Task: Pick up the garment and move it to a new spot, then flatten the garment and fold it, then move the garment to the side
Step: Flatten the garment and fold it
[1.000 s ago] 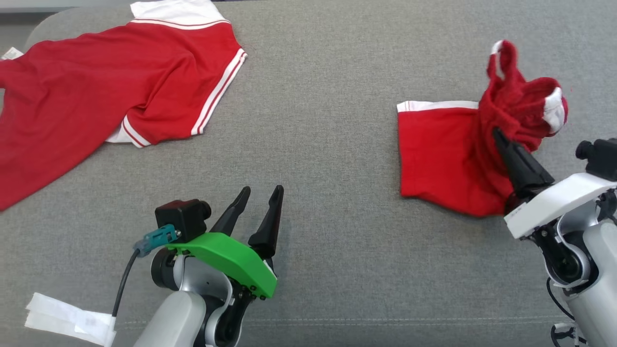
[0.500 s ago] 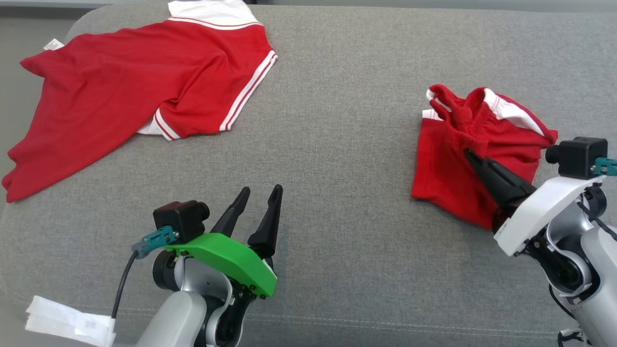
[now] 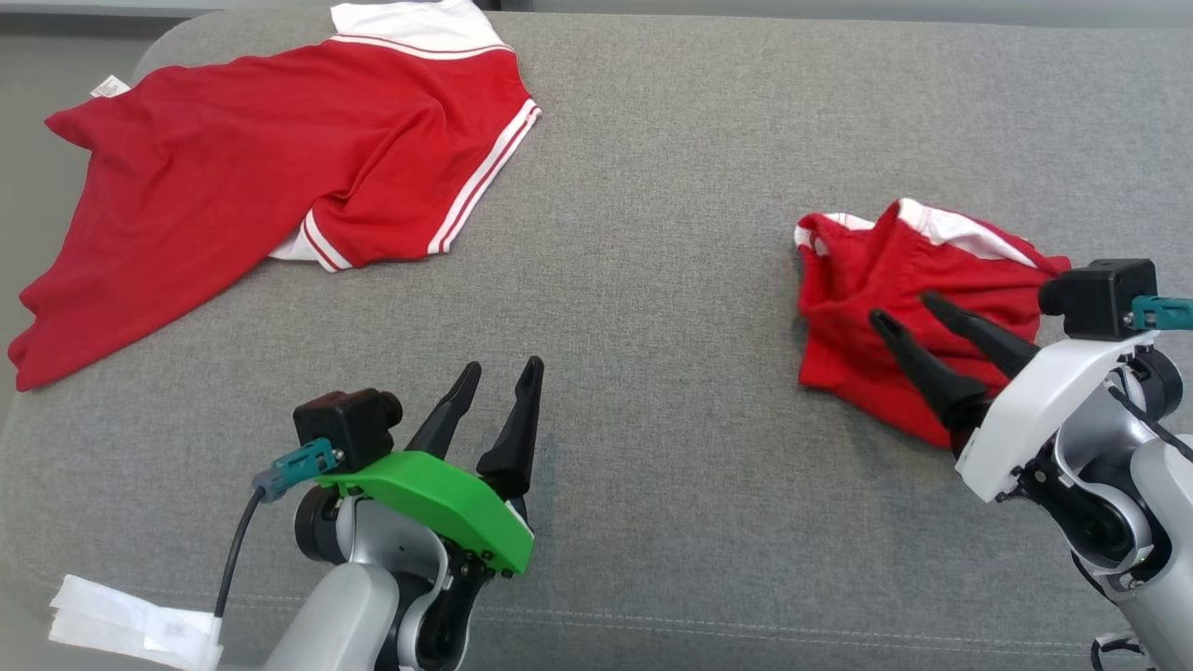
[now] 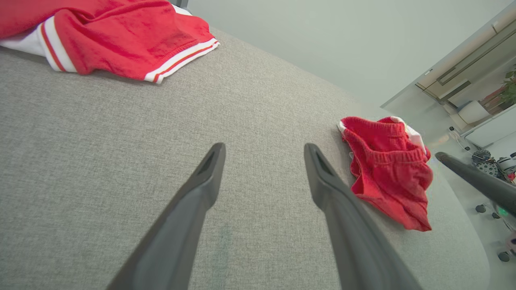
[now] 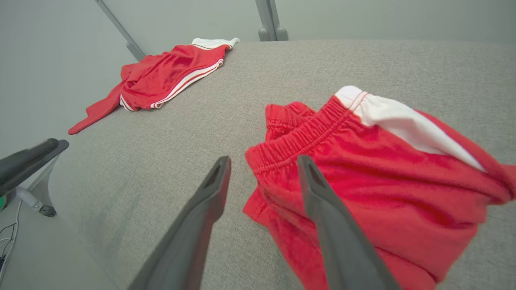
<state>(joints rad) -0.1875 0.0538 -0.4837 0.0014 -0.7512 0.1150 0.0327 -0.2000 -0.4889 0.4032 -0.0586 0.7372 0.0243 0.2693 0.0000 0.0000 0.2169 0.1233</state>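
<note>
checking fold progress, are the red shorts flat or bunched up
Bunched: the red fabric shorts with white side panel lie crumpled in a heap, waistband rumpled.

Red shirt [image 3: 233, 158] rumpled far left on grey cushion [image 3: 652, 280]; white paper strip [image 3: 130, 623] front-left.

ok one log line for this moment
right gripper: open over red shorts | red shorts: crumpled on grey cushion | left gripper: open, empty

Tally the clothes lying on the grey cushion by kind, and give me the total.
shirt: 1
shorts: 1
Total: 2
</note>
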